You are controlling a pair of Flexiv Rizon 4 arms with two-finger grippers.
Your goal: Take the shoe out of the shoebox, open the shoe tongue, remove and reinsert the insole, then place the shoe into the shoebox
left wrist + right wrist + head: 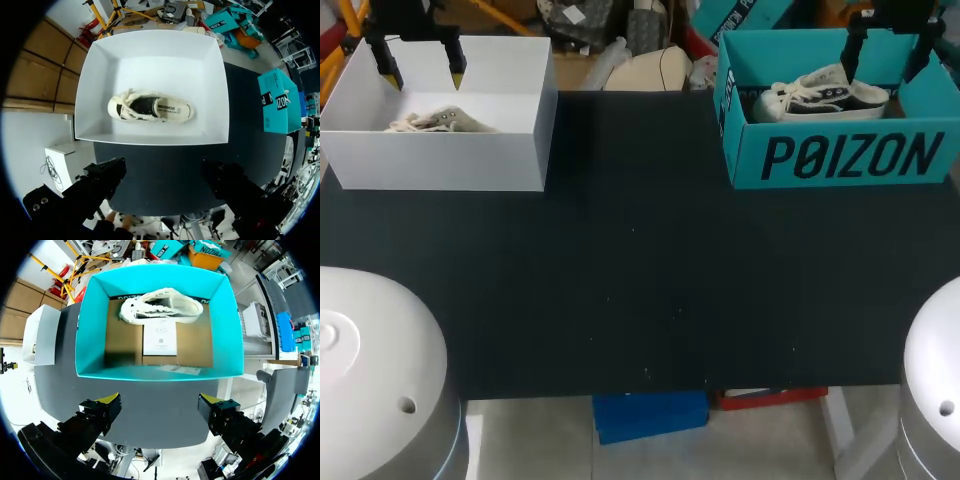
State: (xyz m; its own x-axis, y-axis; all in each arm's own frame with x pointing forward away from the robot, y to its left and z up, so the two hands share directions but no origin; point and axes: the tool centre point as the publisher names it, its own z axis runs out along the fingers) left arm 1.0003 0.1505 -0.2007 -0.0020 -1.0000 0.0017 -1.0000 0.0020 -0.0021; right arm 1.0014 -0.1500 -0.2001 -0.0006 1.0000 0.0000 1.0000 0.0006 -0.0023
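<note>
Hovering above white shoebox (440, 155) with cream sneaker (150, 107), left gripper (420, 68) fingers wide, empty; right gripper (885, 55) wide above teal shoebox (840, 155) holding white-and-black sneaker (820, 97).

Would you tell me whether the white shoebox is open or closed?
Open: the white shoebox has no lid on, and the cream shoe shows lying on its floor.
</note>
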